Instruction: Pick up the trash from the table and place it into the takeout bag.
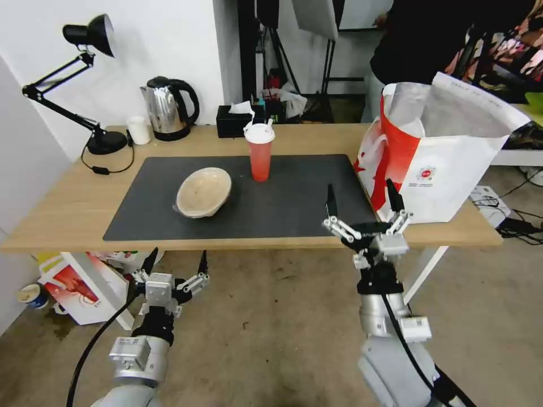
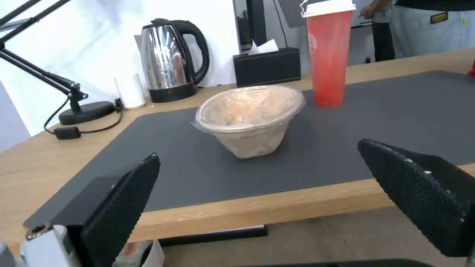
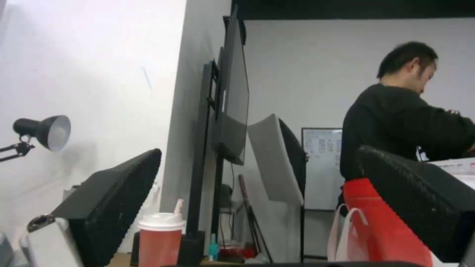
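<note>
On the table (image 1: 68, 209), a beige bowl (image 1: 203, 192) stands upright on the dark mat (image 1: 294, 198). A tall red cup with a white lid (image 1: 260, 152) stands upright behind it. The white takeout bag with a red band (image 1: 447, 164) stands open at the table's right end. My right gripper (image 1: 362, 195) is open and empty over the table's front edge, just left of the bag. My left gripper (image 1: 177, 260) hangs open and empty below the front edge, in front of the bowl. The left wrist view faces the bowl (image 2: 250, 118) and the cup (image 2: 329, 55). The right wrist view catches the cup (image 3: 159, 241) and the bag (image 3: 381, 222).
A black desk lamp (image 1: 85, 90), a small white cup (image 1: 138, 130), a steel kettle (image 1: 167, 107) and a black tissue box (image 1: 235, 121) line the table's back edge. A red-and-white box (image 1: 79, 282) sits on the floor under the left end. Cables (image 1: 509, 220) lie at the right.
</note>
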